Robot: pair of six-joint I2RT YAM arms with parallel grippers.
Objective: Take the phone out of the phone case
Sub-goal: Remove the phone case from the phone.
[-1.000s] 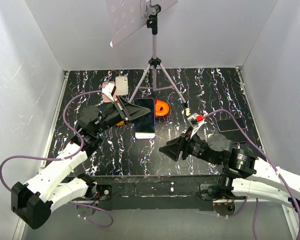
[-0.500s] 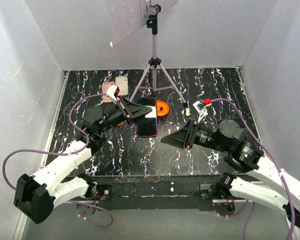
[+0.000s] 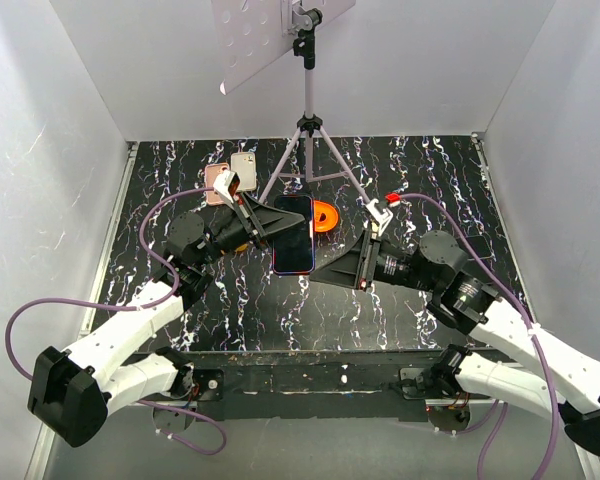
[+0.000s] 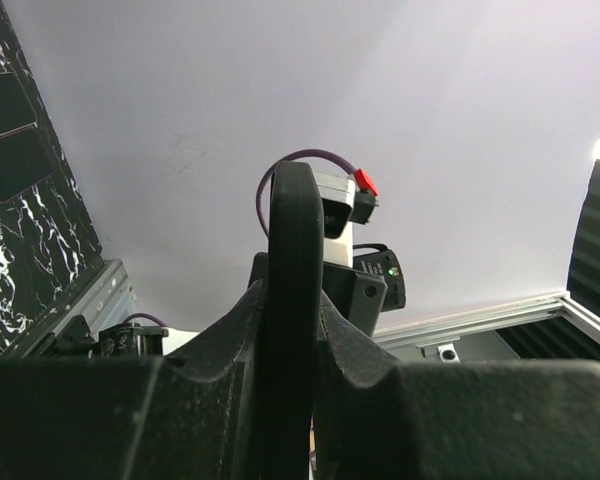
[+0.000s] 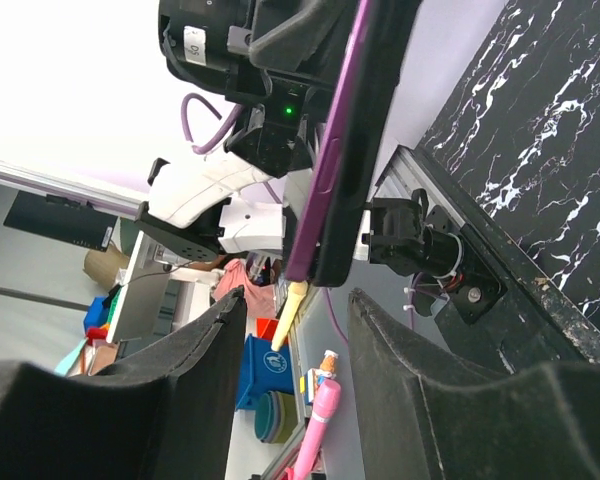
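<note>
My left gripper (image 3: 268, 224) is shut on the phone in its case (image 3: 292, 234), holding it above the table with the dark screen up. In the left wrist view the cased phone (image 4: 292, 300) shows edge-on between the pads. In the right wrist view it (image 5: 352, 130) hangs just ahead of my open right gripper (image 5: 296, 300), its purple edge on the left and black case on the right. My right gripper (image 3: 325, 272) points at the phone's near right corner, close to it but apart.
A tripod (image 3: 308, 140) holding a white perforated board stands at the back middle. An orange object (image 3: 325, 215) lies under the phone's far side. Two phones (image 3: 232, 172) lie at the back left. A dark phone (image 3: 458, 245) lies behind the right arm.
My right gripper has risen and swung left toward the phone's near right corner. My left gripper has kept the phone nearly in place.
</note>
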